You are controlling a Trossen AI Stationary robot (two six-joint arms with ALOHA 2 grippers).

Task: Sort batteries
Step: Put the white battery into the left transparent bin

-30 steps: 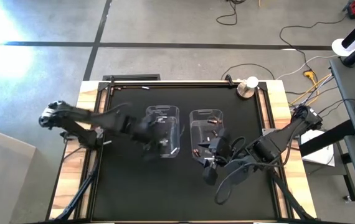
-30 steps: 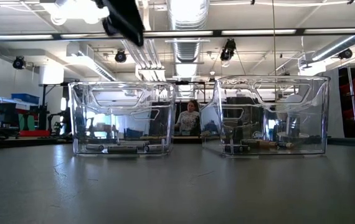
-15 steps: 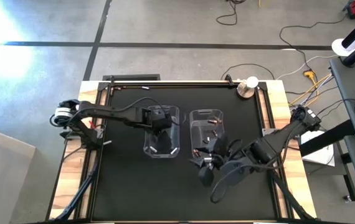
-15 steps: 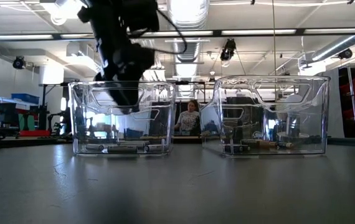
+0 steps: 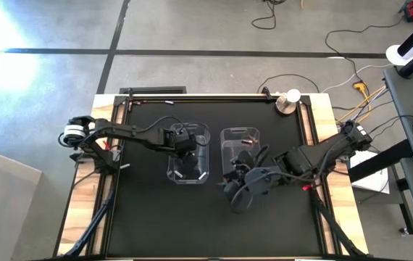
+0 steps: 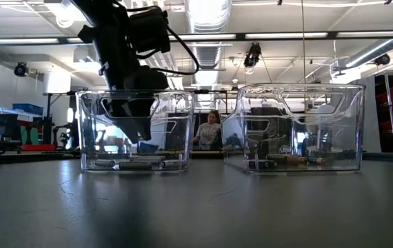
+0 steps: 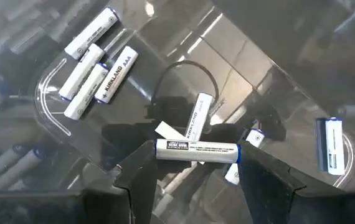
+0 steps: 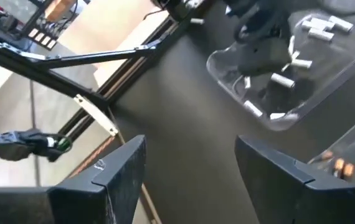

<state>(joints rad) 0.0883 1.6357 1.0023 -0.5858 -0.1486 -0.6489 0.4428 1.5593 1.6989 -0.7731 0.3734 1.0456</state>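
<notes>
One white battery point(image 7: 197, 151) is sitting crosswise between left gripper point(image 7: 193, 177) fingers inside left bin point(image 5: 189, 154), showing only in wrist view; right gripper point(image 8: 190, 168) is hanging parted, empty, over worktop point(image 5: 148, 210).

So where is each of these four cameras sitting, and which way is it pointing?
High view: overhead, looking straight down on the table, both arms and two clear bins.
Low view: at tabletop height, looking level at both bins; the left gripper dips into the left bin.
Left wrist view: on the left arm, looking into that bin; its fingers hold a white battery.
Right wrist view: on the right arm, facing the table; right gripper open, empty.
Shared: all show the left bin.
</notes>
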